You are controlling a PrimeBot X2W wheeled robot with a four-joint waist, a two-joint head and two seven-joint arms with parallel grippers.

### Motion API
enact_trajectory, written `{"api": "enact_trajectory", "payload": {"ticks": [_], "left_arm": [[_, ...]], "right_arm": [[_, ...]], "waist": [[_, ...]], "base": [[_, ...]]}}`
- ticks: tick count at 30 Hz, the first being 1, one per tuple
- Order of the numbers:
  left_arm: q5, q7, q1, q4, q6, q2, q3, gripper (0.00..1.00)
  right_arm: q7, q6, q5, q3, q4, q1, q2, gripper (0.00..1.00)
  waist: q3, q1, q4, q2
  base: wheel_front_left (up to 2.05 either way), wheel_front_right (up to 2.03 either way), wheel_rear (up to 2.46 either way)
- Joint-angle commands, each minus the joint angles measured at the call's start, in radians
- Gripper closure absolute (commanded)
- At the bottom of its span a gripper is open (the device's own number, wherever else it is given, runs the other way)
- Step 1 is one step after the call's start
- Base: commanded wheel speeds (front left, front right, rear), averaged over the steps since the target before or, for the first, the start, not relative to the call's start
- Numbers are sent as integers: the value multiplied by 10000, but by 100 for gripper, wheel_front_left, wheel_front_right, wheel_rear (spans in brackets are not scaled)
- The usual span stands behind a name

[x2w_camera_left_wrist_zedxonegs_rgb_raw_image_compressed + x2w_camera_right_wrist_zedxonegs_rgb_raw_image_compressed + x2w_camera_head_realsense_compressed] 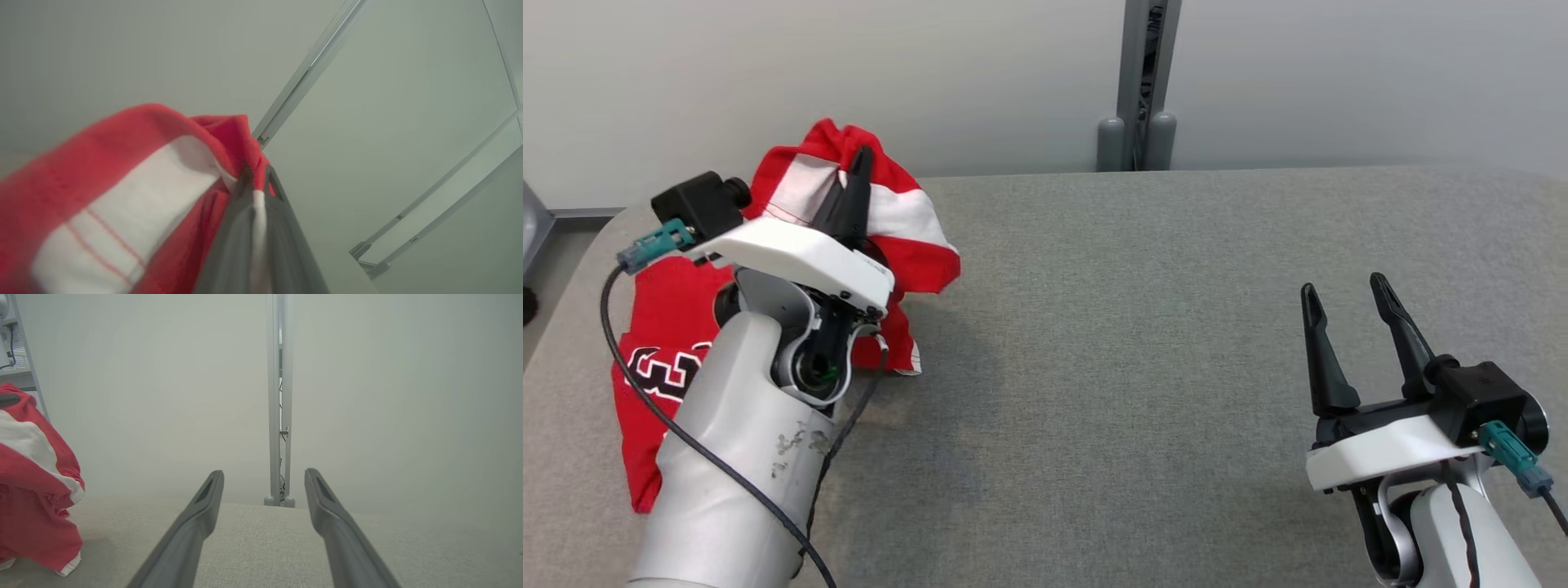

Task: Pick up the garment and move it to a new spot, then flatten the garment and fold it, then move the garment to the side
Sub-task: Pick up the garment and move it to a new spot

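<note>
The garment is a red jersey with white bands and black-and-white lettering, bunched at the table's left end. My left gripper is shut on a fold of its red-and-white cloth and holds that part lifted above the table, while the rest trails down under my forearm. In the left wrist view the garment drapes left from the pinched fingertips of the left gripper. My right gripper hovers open and empty over the table's right side; in the right wrist view the right gripper has the garment far to its left.
The grey fabric table stretches bare between the two arms. A grey post stands behind the table's far edge against a pale wall. The table's rounded left edge lies close to the garment.
</note>
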Motion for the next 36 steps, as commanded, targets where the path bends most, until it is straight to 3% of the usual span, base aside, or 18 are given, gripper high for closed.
{"api": "enact_trajectory", "payload": {"ticks": [1,10,20,25,36], "left_arm": [[3,-32,47,-11,-3,58,19,100],[-639,-359,533,-342,350,-266,-885,100],[-2083,-1057,352,-479,871,-262,-3138,100],[-2595,-1363,35,-522,917,-260,-4163,100],[-3643,-1842,-580,-423,1312,-263,-5944,100]], "right_arm": [[-7,20,-48,-30,-35,6,-57,0],[-7,20,95,165,-122,-261,-57,0],[-7,20,277,215,-257,-548,-54,0],[-6,20,404,326,-269,-680,-55,0],[-6,20,666,457,-222,-848,-52,0]], "waist": [[60,0,-114,-1],[604,0,-1367,-1],[1307,0,-2632,-1],[1567,0,-3207,-1],[1918,0,-4028,-1]], "base": [[0,0,0],[0,0,0],[0,0,0],[0,0,0],[0,0,0]]}}
